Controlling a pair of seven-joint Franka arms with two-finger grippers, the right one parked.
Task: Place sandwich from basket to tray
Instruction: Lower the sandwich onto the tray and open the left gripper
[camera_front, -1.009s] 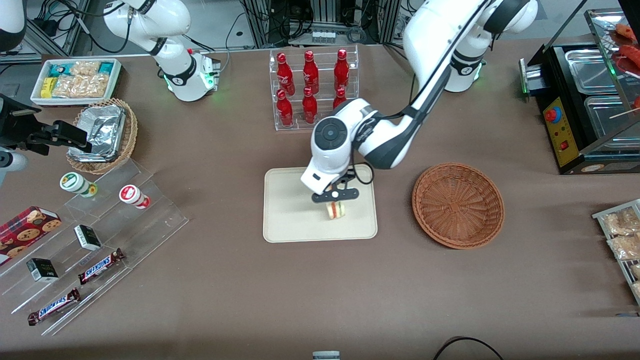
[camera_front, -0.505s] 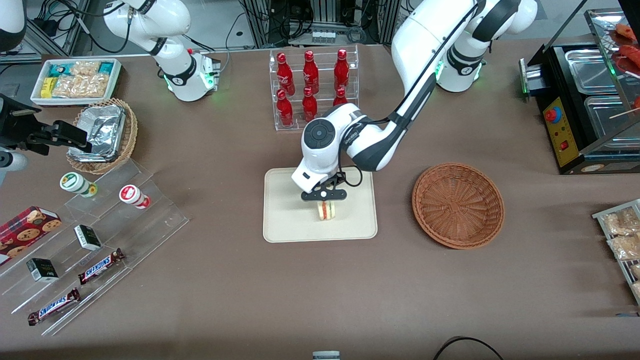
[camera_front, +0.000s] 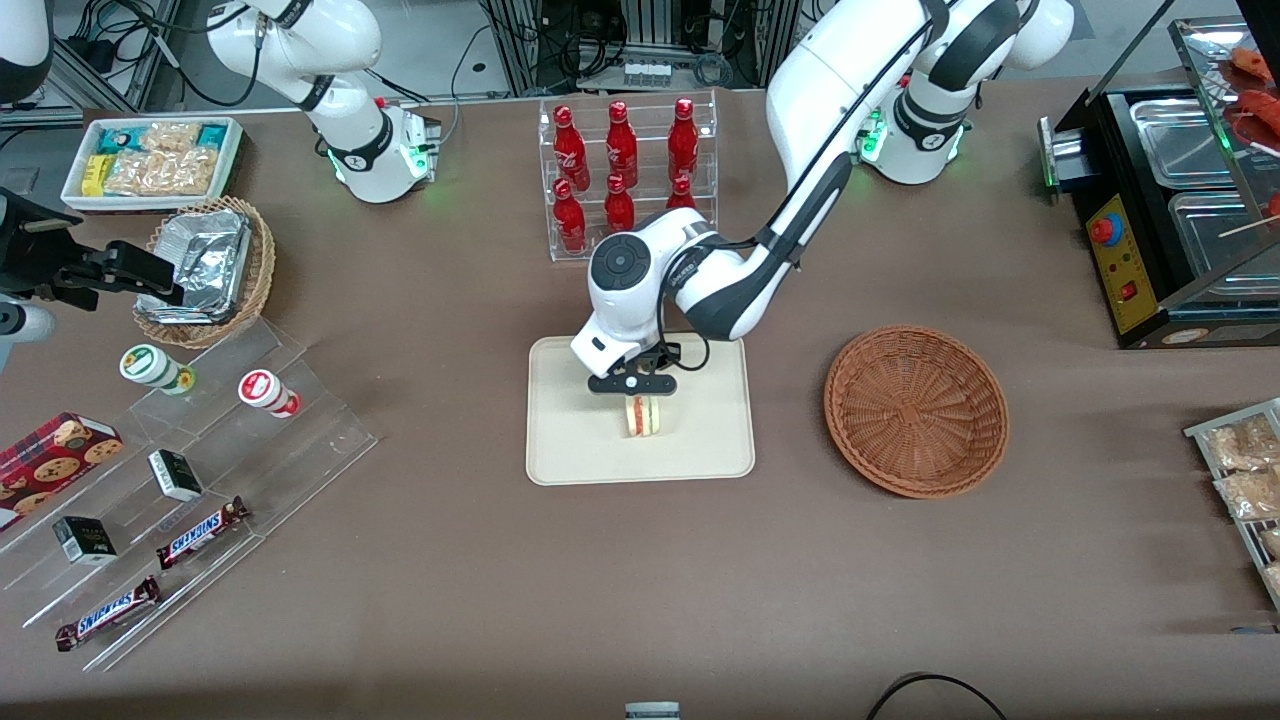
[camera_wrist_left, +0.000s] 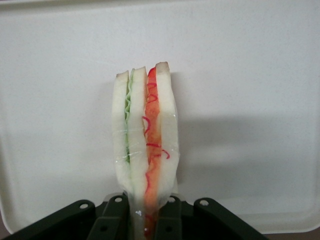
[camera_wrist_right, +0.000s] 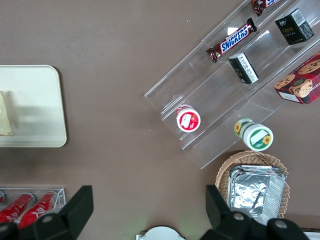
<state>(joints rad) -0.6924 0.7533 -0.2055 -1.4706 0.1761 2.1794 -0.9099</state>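
The left arm's gripper (camera_front: 637, 392) pinches the sandwich (camera_front: 639, 416) upright over the middle of the tray (camera_front: 580, 460), well apart from the basket (camera_front: 916, 410).

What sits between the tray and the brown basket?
Only bare tablecloth between tray and basket, front view shows; the pincer holds the sandwich over the tray.

"SNICKERS" reads on two candy bars (camera_front: 203, 532) (camera_front: 107, 612) lying on the clear stepped display (camera_front: 300, 440) toward the parked arm's end of the table.
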